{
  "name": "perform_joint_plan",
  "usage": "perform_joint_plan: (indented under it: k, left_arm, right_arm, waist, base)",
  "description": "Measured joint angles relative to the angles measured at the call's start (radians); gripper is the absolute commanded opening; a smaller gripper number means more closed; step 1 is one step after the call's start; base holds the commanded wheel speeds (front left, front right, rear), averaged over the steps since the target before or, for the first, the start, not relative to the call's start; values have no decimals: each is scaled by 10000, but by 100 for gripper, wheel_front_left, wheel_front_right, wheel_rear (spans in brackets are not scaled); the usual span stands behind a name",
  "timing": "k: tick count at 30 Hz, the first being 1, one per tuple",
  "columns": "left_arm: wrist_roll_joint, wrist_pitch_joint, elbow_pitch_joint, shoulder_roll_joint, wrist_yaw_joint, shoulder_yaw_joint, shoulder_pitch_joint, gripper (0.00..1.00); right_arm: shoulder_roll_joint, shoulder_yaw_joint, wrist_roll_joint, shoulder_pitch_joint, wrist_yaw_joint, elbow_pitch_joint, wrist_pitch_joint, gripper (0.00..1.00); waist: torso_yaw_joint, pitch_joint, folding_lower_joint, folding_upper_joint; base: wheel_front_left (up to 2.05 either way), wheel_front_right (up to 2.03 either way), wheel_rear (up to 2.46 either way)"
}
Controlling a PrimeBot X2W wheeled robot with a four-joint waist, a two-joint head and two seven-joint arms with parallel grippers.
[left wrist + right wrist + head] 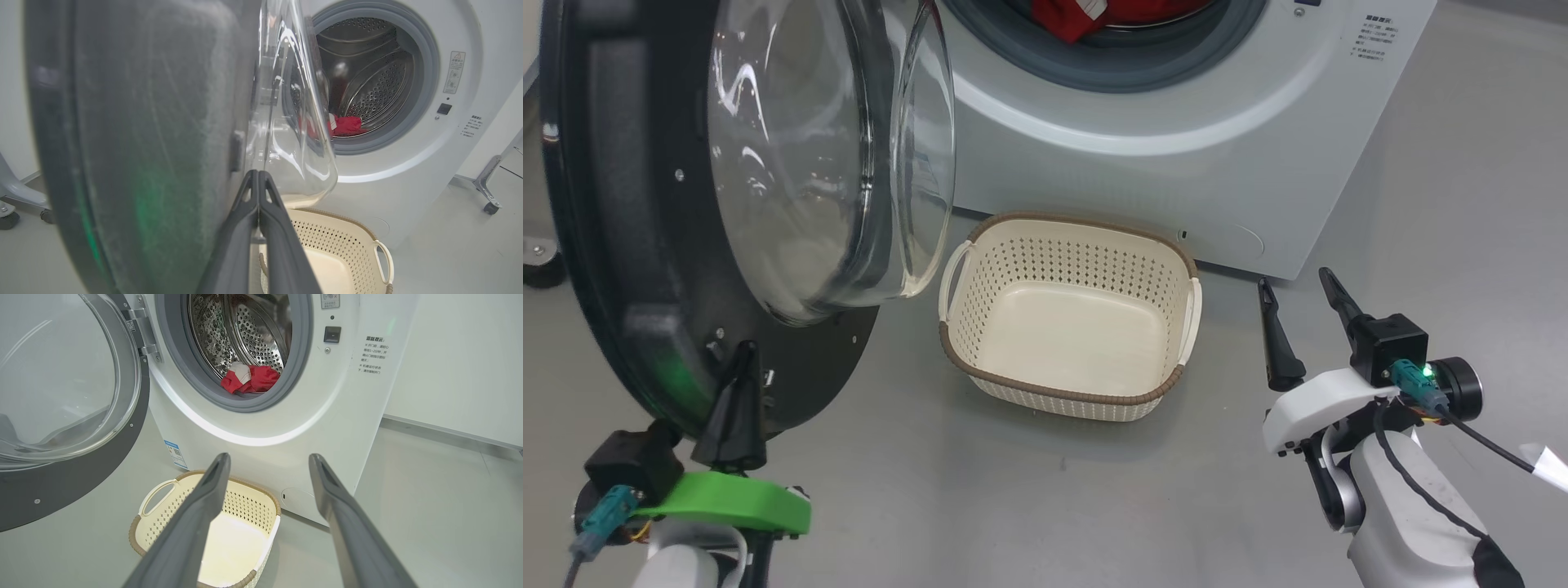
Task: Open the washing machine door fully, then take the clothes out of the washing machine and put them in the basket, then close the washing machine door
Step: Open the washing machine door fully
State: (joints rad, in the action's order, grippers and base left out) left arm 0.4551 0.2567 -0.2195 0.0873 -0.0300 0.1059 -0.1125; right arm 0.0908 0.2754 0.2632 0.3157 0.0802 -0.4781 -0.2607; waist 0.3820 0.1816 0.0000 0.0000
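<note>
Grey floor [1013,490]; basket [1078,257] lengthwise along washing machine [1111,163] front; left gripper [743,349] together, right gripper [1295,278] apart.

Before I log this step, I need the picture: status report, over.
Left pincer shut, tips at the round black-rimmed glass door, wide open. Right pincer open, empty. Red fabric jersey in the steel drum; cream perforated plastic basket empty below. Drum mouth unblocked.
</note>
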Motion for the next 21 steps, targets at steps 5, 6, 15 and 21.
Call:
perform_joint_plan:
  k: [5,6,15,21]
  left_arm:
    - [8,0,-314,364,163,-732,-48,0]
    - [13,0,-407,433,217,-894,-75,0]
    - [332,0,-1392,859,596,-1958,-656,0]
    - [539,-2,-2088,1503,696,-2525,-1215,0]
  right_arm:
    - [-88,155,-6,35,-167,0,0,100]
    - [-113,176,-10,39,-174,0,0,100]
    - [-138,127,-13,61,-174,10,0,100]
    - [-174,138,-15,169,-178,13,0,100]
  waist:
    - [-109,42,0,0]
    - [-148,50,0,0]
    - [-462,221,0,0]
    - [-624,380,0,0]
  base:
    - [0,0,0]
    - [0,0,0]
    - [0,0,0]
    - [0,0,0]
